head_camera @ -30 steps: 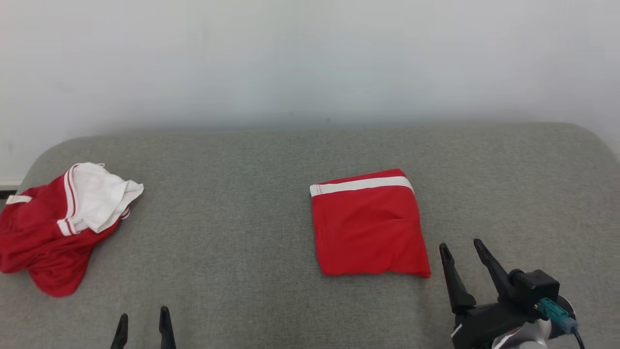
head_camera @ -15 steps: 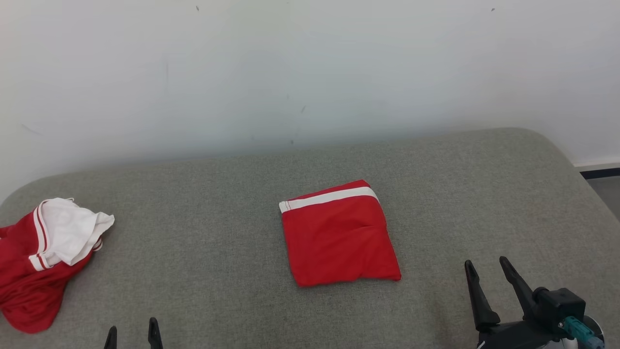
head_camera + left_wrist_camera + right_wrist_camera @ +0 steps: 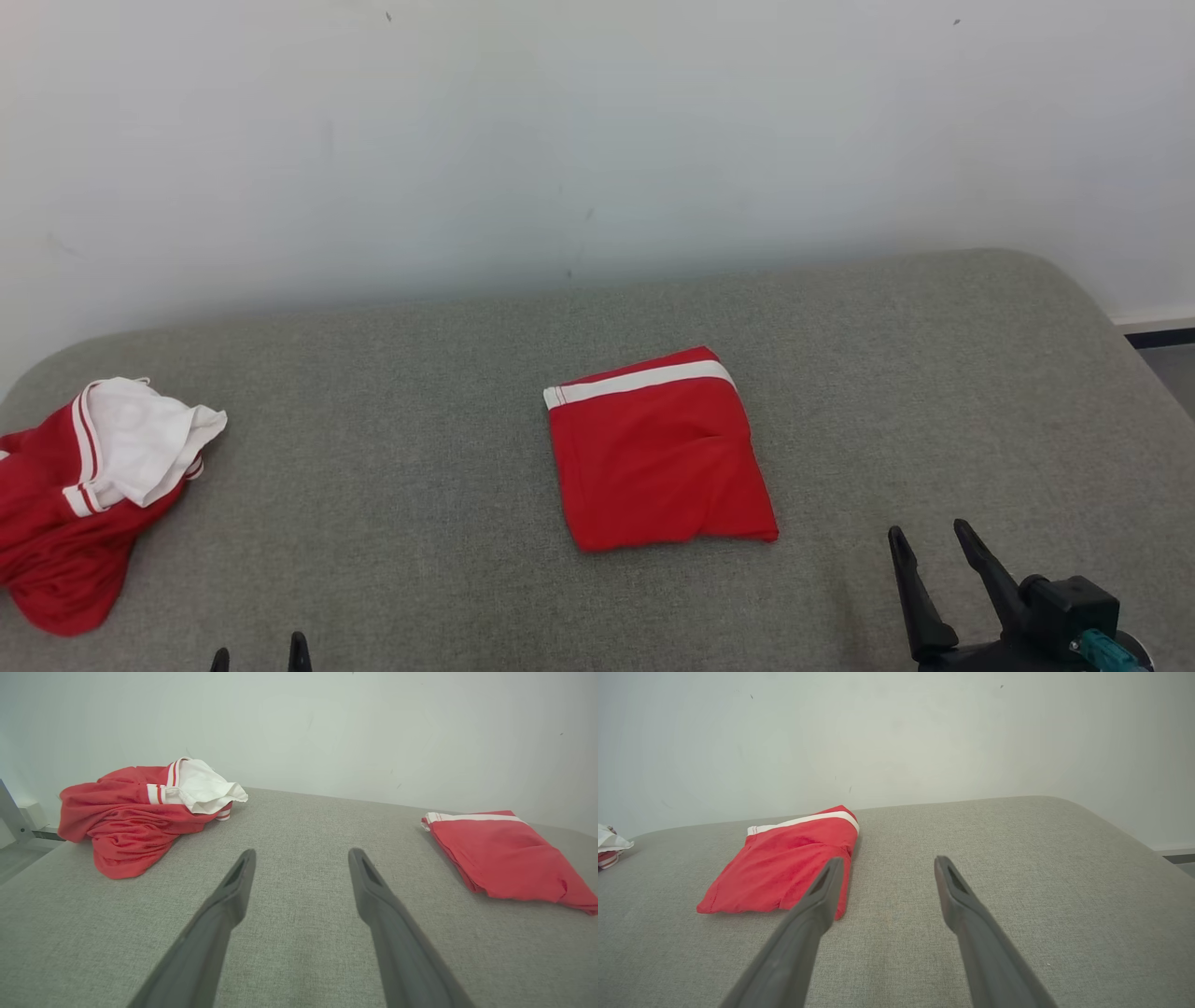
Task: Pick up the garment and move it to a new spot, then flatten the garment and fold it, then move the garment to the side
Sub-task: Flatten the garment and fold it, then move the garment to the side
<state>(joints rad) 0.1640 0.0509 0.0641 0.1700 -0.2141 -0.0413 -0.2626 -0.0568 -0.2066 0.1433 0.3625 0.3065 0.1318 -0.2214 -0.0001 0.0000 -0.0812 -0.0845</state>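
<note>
A folded red garment (image 3: 658, 457) with a white band along its far edge lies flat in the middle of the grey padded surface (image 3: 420, 420). It also appears in both wrist views (image 3: 504, 854) (image 3: 784, 868). A crumpled red and white garment (image 3: 84, 495) (image 3: 135, 816) sits at the far left edge. My right gripper (image 3: 929, 532) (image 3: 888, 860) hovers open and holds nothing, to the near right of the folded garment. My left gripper (image 3: 260, 649) (image 3: 301, 853) is open and holds nothing at the near edge, between the two garments.
A white wall (image 3: 597, 140) rises right behind the surface. The surface rounds off at its far right corner (image 3: 1074, 271), where dark skirting (image 3: 1158, 336) and floor show. Bare grey fabric lies between the garments and to the right of the folded one.
The head camera has turned right and tilted, so the whole picture shifted left. Both grippers sit lower in the view, the right one drawn back from the folded garment. Neither garment moved on the surface.
</note>
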